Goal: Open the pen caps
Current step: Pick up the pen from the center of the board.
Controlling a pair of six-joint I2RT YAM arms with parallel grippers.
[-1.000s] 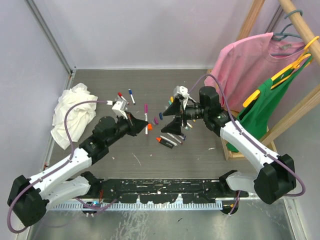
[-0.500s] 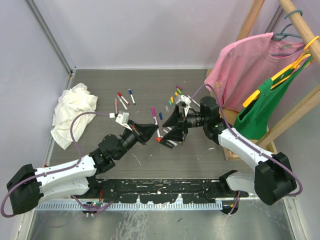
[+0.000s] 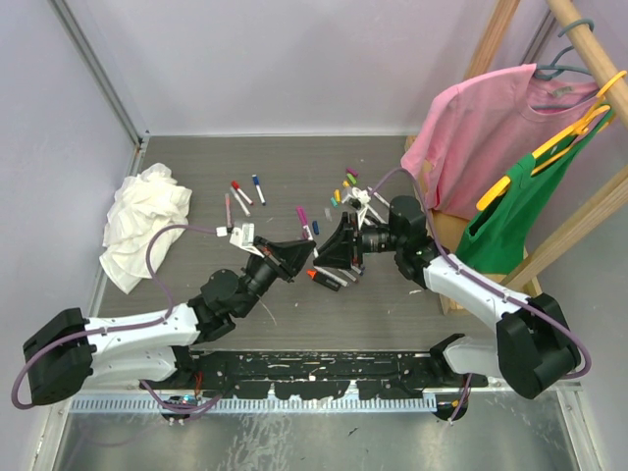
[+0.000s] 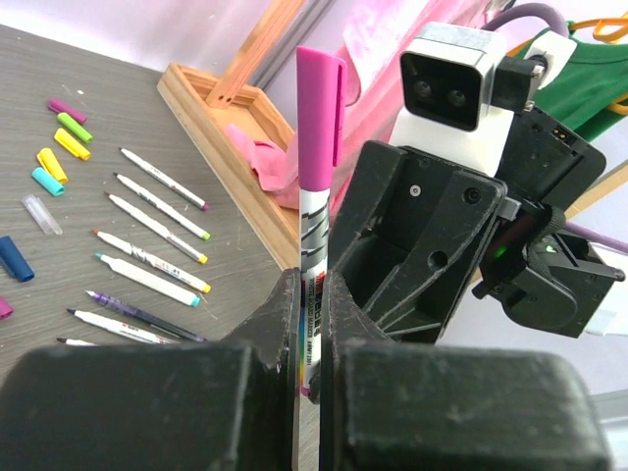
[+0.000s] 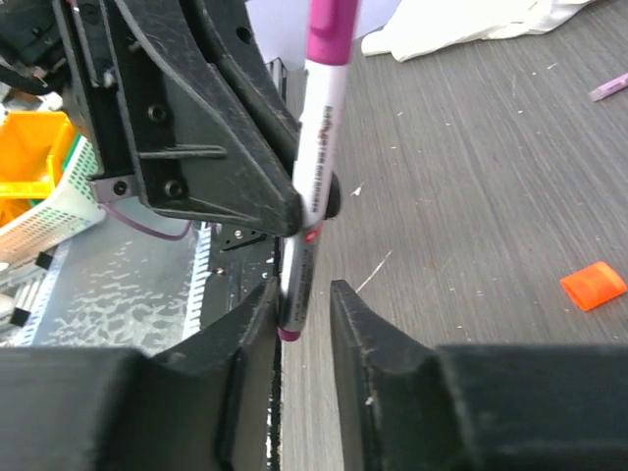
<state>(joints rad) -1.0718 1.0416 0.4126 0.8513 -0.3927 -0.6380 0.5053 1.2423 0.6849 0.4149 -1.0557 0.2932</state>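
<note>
My left gripper (image 4: 312, 280) is shut on the lower barrel of a white marker pen (image 4: 314, 245), which it holds upright. The pen's magenta cap (image 4: 319, 108) is on, at the end away from my left fingers. My right gripper (image 5: 302, 294) faces the left one, tip to tip, above the table's middle (image 3: 316, 257). In the right wrist view the pen's barrel (image 5: 316, 147) runs down between my right jaws. It rests against the left jaw, and a gap stays at the right jaw. Loose pen caps (image 4: 61, 137) lie on the table, among them an orange one (image 5: 593, 285).
Several uncapped pens (image 4: 157, 235) lie in a row on the grey table, with more pens (image 3: 243, 191) and caps (image 3: 345, 182) further back. A white cloth rag (image 3: 142, 221) lies at the left. A wooden rack (image 3: 461, 294) with pink (image 3: 481, 128) and green (image 3: 520, 206) shirts stands at the right.
Both arms have come together over the table's middle, the left one carrying the pen. My right jaws have narrowed from wide open to a small gap round the pen.
</note>
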